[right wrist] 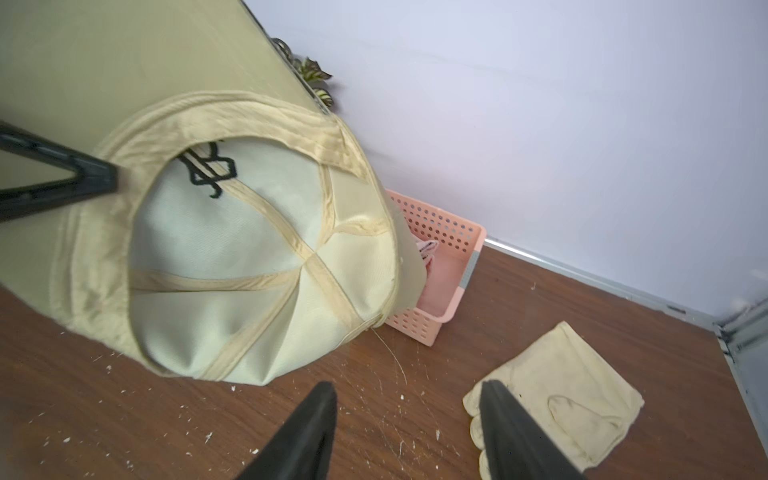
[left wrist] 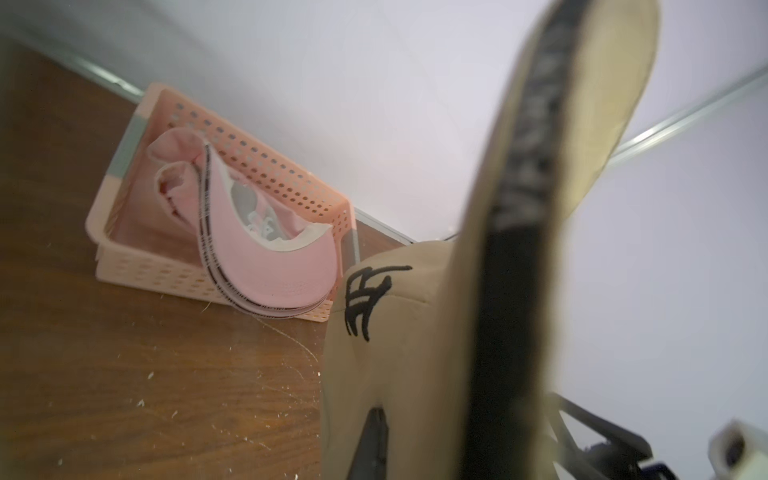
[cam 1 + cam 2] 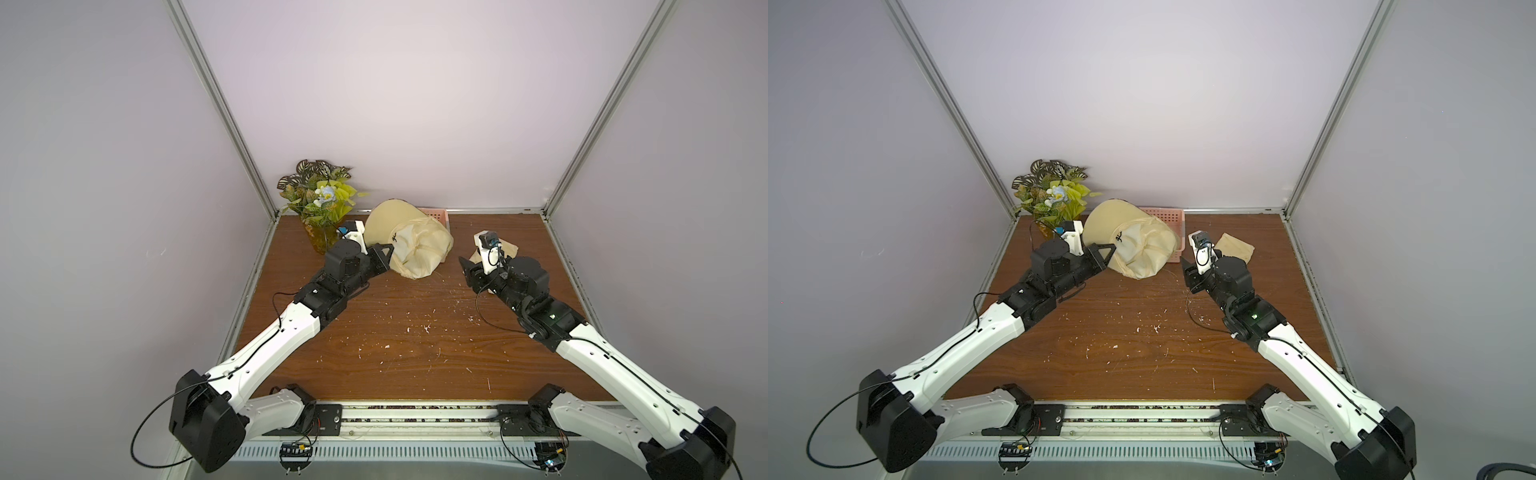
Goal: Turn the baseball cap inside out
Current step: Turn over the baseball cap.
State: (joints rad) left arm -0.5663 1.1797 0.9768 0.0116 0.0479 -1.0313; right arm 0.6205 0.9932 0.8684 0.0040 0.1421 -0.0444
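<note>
Left gripper (image 3: 384,257) clamped the beige baseball cap (image 3: 409,243); right gripper (image 1: 409,415) stood open, holding nothing.

The cap hung at the table's (image 3: 415,332) far side, crown sagging above the wood, brim raised toward the back wall, lining and seam tapes still inside. Only the left wrist view revealed a pink cap (image 2: 266,253) inside the pink basket (image 2: 266,166), which the top views mostly hid. The right wrist view showed a cream glove (image 1: 573,386) lying beside its open jaws.

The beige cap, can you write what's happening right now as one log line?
beige cap: lining and seams still inside, lifted | left gripper: shut on cap by the brim | right gripper: open, empty, apart from cap | pink basket: behind cap
</note>
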